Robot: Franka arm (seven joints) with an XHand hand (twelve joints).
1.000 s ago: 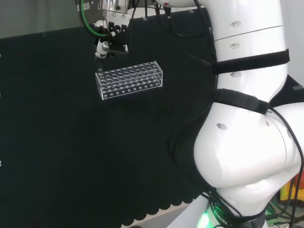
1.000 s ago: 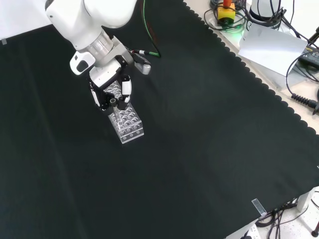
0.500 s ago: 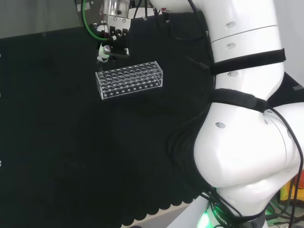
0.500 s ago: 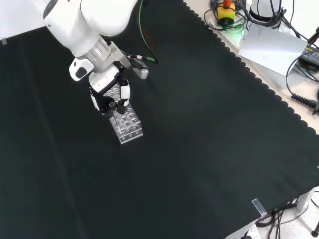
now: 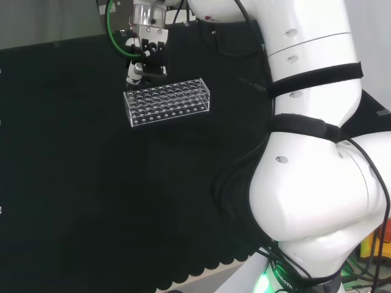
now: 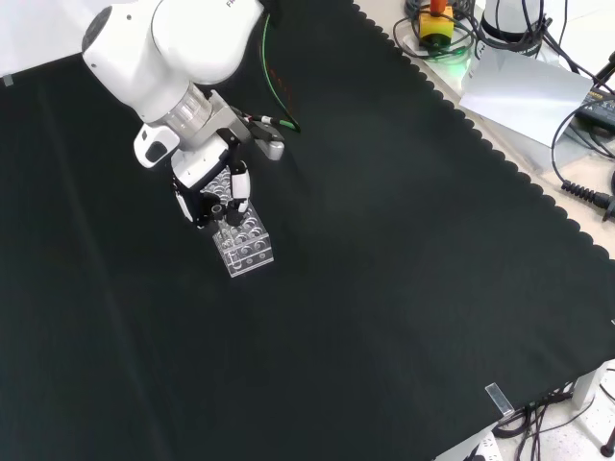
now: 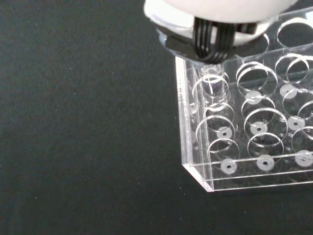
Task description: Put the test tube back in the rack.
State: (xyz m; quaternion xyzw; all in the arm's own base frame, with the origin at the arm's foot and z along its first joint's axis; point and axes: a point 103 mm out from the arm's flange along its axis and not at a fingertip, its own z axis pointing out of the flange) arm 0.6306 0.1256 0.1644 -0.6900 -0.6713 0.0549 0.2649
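Note:
A clear plastic rack [image 5: 168,102] with several rows of round holes lies on the black cloth; it also shows in the front view [image 6: 247,249] and close up in the wrist view [image 7: 254,127]. The black and white hand [image 5: 144,60] hangs over the rack's far left end in the head view. In the front view the hand [image 6: 209,188] is above the rack's upper end. Its fingers are curled round a clear test tube [image 7: 211,82]. The tube stands upright, with its lower end in a hole in the rack's outermost row.
The arm's big white links [image 5: 311,152] take up the head view's right side. A green cable [image 6: 272,67] runs along the arm. Cables, a white sheet [image 6: 524,91] and devices lie beyond the cloth's scalloped edge at the front view's upper right.
In the head view the hand has come down a little, still over the rack's left end. The rack has stayed put.

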